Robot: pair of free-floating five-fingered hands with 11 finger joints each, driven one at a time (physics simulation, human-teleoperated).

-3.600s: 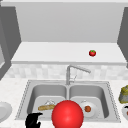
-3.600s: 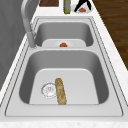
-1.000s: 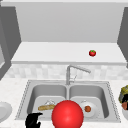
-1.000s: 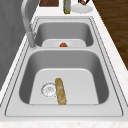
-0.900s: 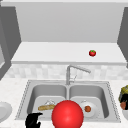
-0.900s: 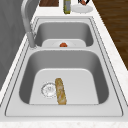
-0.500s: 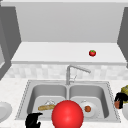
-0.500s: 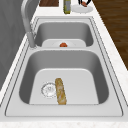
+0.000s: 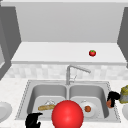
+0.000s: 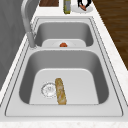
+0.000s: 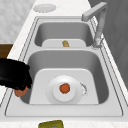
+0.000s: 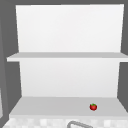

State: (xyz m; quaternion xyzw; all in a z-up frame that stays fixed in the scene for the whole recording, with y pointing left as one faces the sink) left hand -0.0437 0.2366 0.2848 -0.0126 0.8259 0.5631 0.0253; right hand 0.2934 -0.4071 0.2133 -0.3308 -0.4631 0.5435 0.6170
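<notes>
We take the double sink [image 9: 25, 100] as landmark. Right hand [image 9: 113, 97] hangs at the sink's right rim, fingers curled down around a small orange-red item [image 9: 109, 103]; in the right side view the hand [image 11: 15, 75] sits over the left rim of the right basin with the same reddish lump [image 11: 20, 92] poking out beneath it. The item is too covered to tell its long axis or which way it points; it looks roundish.

Just right of the sink, beside that hand, stands a yellow-green bottle [image 9: 124, 95], upright, with a white plate [image 9: 125, 112] in front of it on the counter. In the left side view the bottle [image 10: 66, 7] stands beyond the far basin next to the hand [image 10: 83, 3].

Inside the right basin: a white plate [image 11: 56, 96] with 1 orange ball-like food [image 11: 64, 88] at its centre. Inside the left basin: a baguette [image 10: 60, 91], long axis running front to back in the left side view, lying flat, touching the drain [image 10: 48, 90].

Faucet [image 9: 72, 71] rises behind the divider, spout tilted towards the right basin.

Left hand [image 9: 33, 120] floats at the sink's front-left edge, fingers curled, holding nothing. A big red ball [image 9: 67, 114] sits at the sink's front, blocking part of both basins in the front view.

Above the sink, 1 tomato [image 12: 93, 107] rests on the lower shelf [image 12: 50, 105], right side. Another plate [image 9: 3, 111] lies left of the sink.
</notes>
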